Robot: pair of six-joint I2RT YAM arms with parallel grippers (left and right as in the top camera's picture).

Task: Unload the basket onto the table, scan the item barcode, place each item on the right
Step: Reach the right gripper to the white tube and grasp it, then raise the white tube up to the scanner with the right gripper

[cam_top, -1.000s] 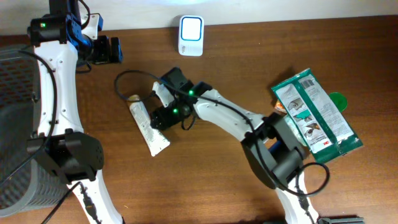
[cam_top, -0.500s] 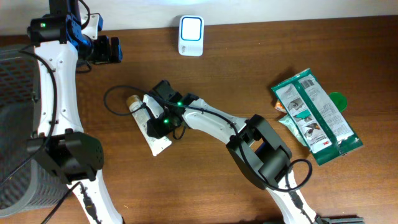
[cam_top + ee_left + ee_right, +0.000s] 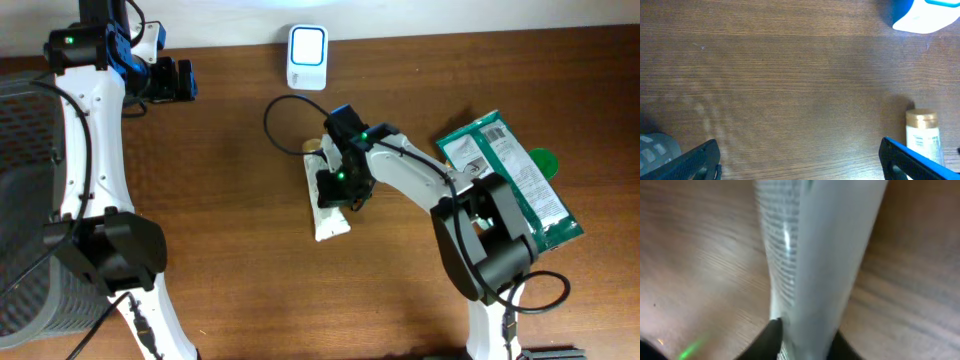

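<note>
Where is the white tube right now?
Seen from overhead, the white tube is mid-table, below the white-and-blue scanner and left of the green packet, clamped in the jaws of the right gripper.

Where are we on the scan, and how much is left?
Done: the right gripper is shut on the white tube. In hand: the tube sits short of the white scanner, apart from it. Left: bringing its barcode to the scanner's face; no barcode is visible to me. The left gripper is open, empty, off to the side.
</note>
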